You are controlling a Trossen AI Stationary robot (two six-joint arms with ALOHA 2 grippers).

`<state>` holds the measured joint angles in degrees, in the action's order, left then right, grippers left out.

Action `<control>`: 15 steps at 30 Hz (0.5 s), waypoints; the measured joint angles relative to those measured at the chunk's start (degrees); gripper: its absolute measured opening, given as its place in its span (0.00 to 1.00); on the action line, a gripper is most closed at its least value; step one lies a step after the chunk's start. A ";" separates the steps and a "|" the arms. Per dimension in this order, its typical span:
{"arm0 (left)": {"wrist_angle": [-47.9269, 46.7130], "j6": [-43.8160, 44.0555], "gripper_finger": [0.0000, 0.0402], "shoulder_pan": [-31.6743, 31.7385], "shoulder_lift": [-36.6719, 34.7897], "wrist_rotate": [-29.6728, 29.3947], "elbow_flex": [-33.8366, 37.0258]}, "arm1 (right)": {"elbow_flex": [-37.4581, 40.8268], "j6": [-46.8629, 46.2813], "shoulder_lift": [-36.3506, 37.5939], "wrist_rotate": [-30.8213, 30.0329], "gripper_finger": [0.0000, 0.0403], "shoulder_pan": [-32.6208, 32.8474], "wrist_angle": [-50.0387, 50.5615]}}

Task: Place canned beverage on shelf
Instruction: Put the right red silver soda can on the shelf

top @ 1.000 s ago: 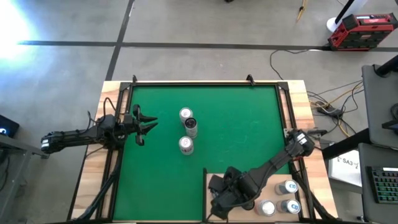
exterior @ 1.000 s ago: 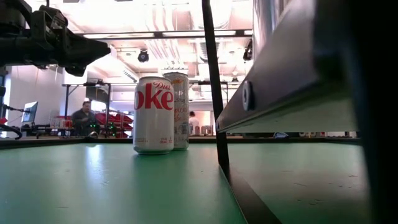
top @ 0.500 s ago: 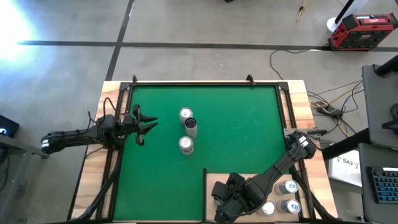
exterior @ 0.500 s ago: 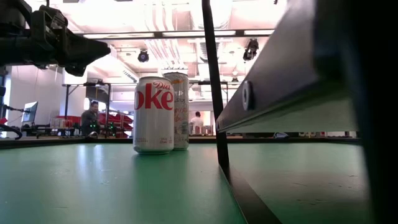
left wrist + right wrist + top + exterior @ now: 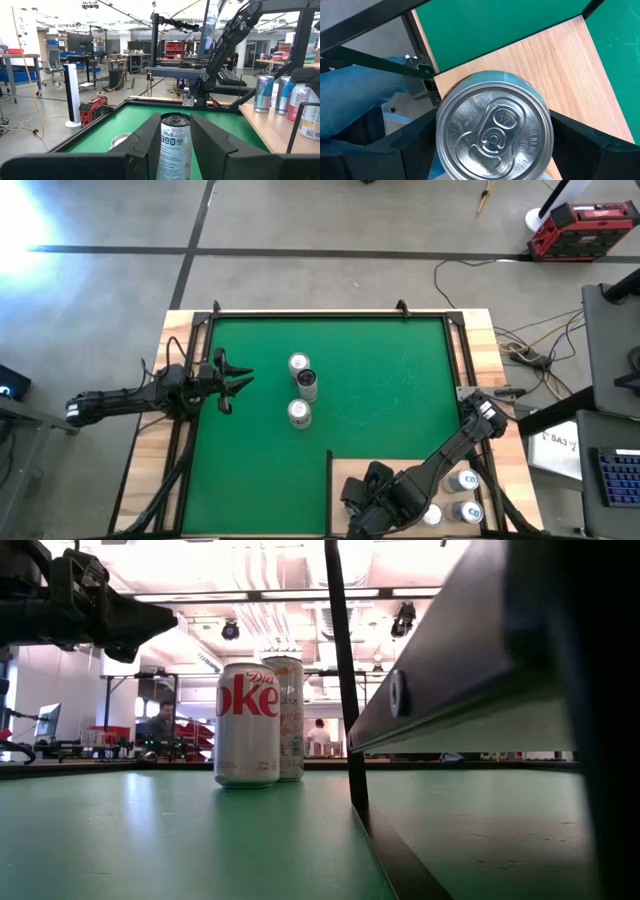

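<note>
One silver aluminium beverage can [image 5: 494, 131] sits clamped in the right tool [image 5: 372, 505] over the pale tan plywood shelf [image 5: 345, 472], left tool [image 5: 232, 380] spread idle at the tabletop edge; early release could topple it into neighbouring cans [image 5: 463, 481].

The green mat [image 5: 380, 390] serves as the landmark. Beyond its far edge lies grey concrete floor [image 5: 330, 270] crossed by a dark line. Off its far right corner a red toolbox [image 5: 583, 230] sits on the floor, with a black cable [image 5: 470, 280] looping between the two. To the mat's right, past the wooden desk edge [image 5: 490, 360], lie a sheet of white paper [image 5: 560, 442] and a keyboard [image 5: 618, 475]. A white tower fan [image 5: 73, 95] stands on the floor beyond the mat.
</note>
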<state>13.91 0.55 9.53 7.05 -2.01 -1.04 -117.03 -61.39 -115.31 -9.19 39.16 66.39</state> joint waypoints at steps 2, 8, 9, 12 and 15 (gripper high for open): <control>0.00 -0.01 0.22 0.01 -0.02 0.01 0.00 | 0.02 0.02 -0.04 0.00 0.76 0.00 -0.39; 0.00 0.01 0.22 0.01 -0.02 0.01 0.00 | 0.31 -0.07 -0.09 0.10 0.76 0.05 -0.88; -0.02 0.01 0.22 0.01 0.00 -0.01 0.00 | 0.34 -0.08 -0.11 0.11 0.76 0.13 -0.93; 0.00 0.00 0.22 -0.01 -0.02 -0.01 0.00 | 0.50 -0.13 -0.11 0.08 0.76 0.32 -1.10; 0.00 0.01 0.22 -0.01 0.00 -0.01 0.00 | 0.59 -0.14 -0.11 0.09 0.76 0.56 -1.49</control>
<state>13.91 0.56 9.52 7.05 -2.02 -1.04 -116.45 -61.53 -115.42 -9.10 39.72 64.90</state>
